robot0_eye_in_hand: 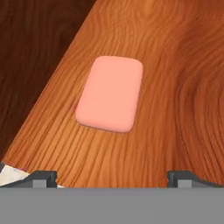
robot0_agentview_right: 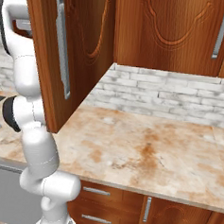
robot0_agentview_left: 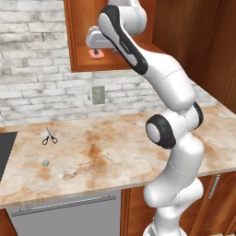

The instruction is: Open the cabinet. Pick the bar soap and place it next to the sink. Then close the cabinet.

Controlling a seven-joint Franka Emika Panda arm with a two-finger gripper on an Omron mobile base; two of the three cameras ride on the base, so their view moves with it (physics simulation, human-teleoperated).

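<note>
The gripper (robot0_eye_in_hand: 112, 179) hangs with its jaws spread wide and nothing between them, its two dark fingertips (robot0_eye_in_hand: 40, 178) standing at either side of the hand view above the wooden shelf floor. Ahead of them, apart from both tips, the bar soap (robot0_eye_in_hand: 111, 92) lies flat on that shelf, salmon-pink with rounded corners. In the left base view the hand (robot0_agentview_left: 97, 40) reaches into the open cabinet (robot0_agentview_left: 76, 46), poised just over the soap (robot0_agentview_left: 97, 54) on the bottom shelf. The cabinet door (robot0_agentview_right: 73, 54) stands swung out toward the room, its long silver bar handle (robot0_agentview_right: 62, 51) vertical in the right base view. Below runs a mottled beige stone counter (robot0_agentview_left: 110, 152) backed by a whitish brick wall (robot0_agentview_left: 34, 69) with a wall outlet (robot0_agentview_left: 97, 94). Small black-handled scissors (robot0_agentview_left: 49, 137) and a tiny grey lump (robot0_agentview_left: 45, 162) lie on the counter, near the dark sink (robot0_agentview_left: 5, 152) at the left edge. The white arm (robot0_agentview_left: 173, 138) rises from the lower right, bends at its dark elbow joint and stretches up and left into the cabinet.
</note>
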